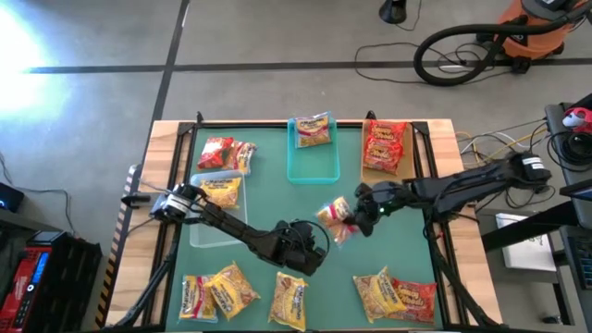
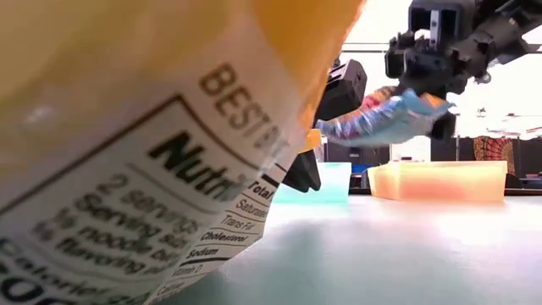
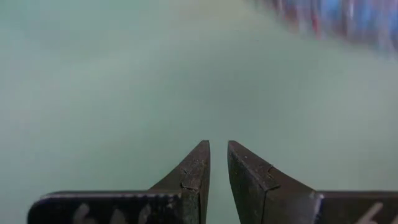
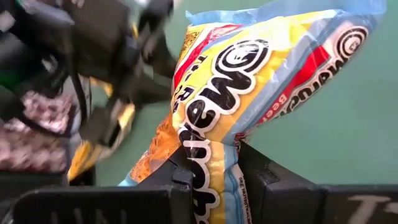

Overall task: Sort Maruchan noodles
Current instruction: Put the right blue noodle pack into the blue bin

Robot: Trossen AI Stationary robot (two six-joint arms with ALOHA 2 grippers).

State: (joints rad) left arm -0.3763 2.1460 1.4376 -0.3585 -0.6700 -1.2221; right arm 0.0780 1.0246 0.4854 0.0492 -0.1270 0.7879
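My right gripper [image 1: 355,215] is shut on an orange-yellow noodle packet [image 1: 335,215] with a pink band, held above the middle of the green mat; the packet also shows in the low view [image 2: 381,119]. My left gripper [image 1: 314,244] hovers just to the near left of it, shut and empty over bare mat [image 3: 218,146]. Several packets lie flat along the near edge [image 1: 231,289] [image 1: 398,294]. Others lie in the clear tray [image 1: 220,192], the teal tray [image 1: 313,131] and the tan tray [image 1: 385,146]. My right gripper pinches one end of the packet [image 4: 214,163] between its two fingers [image 4: 264,180]. It comes from the table's right side, slanting down. The packet is lifted clear of the mat and sticks out toward the table's left, tilted, beyond the fingertips [image 2: 381,119].
A packet at the near edge [image 2: 127,152] fills the left of the low view. The three trays stand along the far and left sides. Bare mat [image 1: 277,203] lies between the trays and the near row of packets.
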